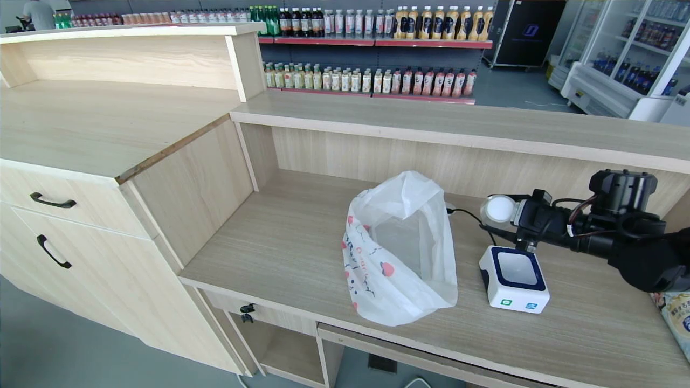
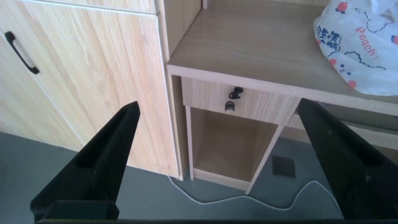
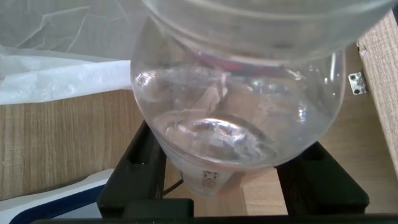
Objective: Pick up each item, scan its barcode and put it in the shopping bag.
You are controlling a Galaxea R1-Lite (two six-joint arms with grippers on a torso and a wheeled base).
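Observation:
My right gripper (image 1: 512, 214) is shut on a clear round container (image 1: 497, 209), held just above and behind the white barcode scanner (image 1: 515, 277) on the counter. In the right wrist view the clear container (image 3: 236, 106) sits between the two black fingers (image 3: 134, 177), with the scanner's corner (image 3: 50, 202) and the bag (image 3: 62, 56) beneath it. The white shopping bag (image 1: 401, 250) with red prints stands open to the left of the scanner. My left gripper (image 2: 217, 168) hangs open and holds nothing, higher than the counter top and just in front of its edge, with the bag (image 2: 360, 43) beyond it.
A cable runs from the scanner towards the back wall of the counter (image 1: 302, 237). A snack packet (image 1: 676, 318) lies at the right edge. A taller cabinet with drawers (image 1: 81, 215) stands to the left. A locked drawer (image 2: 234, 99) sits under the counter top.

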